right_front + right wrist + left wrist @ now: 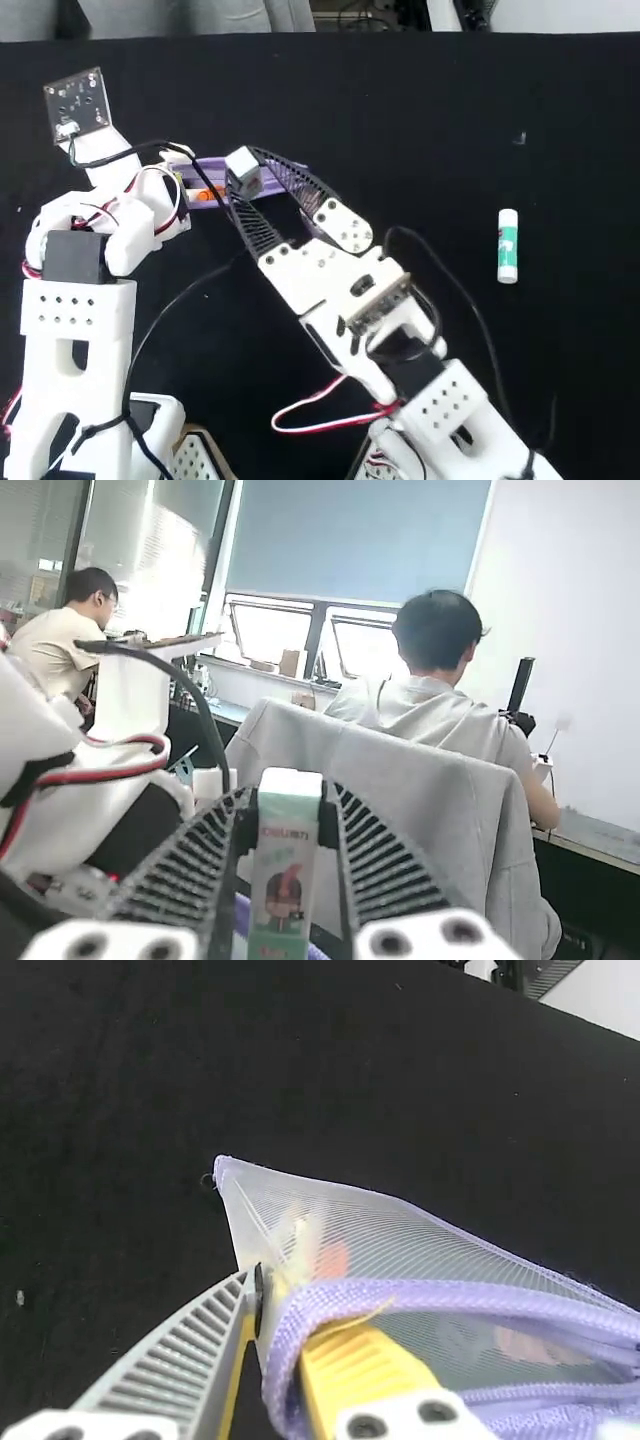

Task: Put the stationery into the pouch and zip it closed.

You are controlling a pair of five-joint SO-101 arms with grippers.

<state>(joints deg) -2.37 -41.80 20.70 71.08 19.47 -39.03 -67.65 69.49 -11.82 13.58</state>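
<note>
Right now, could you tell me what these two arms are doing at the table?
The left claw is clamped on the rim of a translucent mesh pouch with purple trim. The right claw grips a white and green block, right beside the pouch. A glue stick lies untouched on the black table off to the side. The pouch is not yet zipped.

We find the table (pixel 450 110) open around the glue stick (pixel 508 245), well apart from both arms. At the pouch (pixel 420 1250), the left gripper (pixel 268 1295) pinching its rim and the right gripper (pixel 245 172) with its block (pixel 285 860) crowd the way in.
</note>
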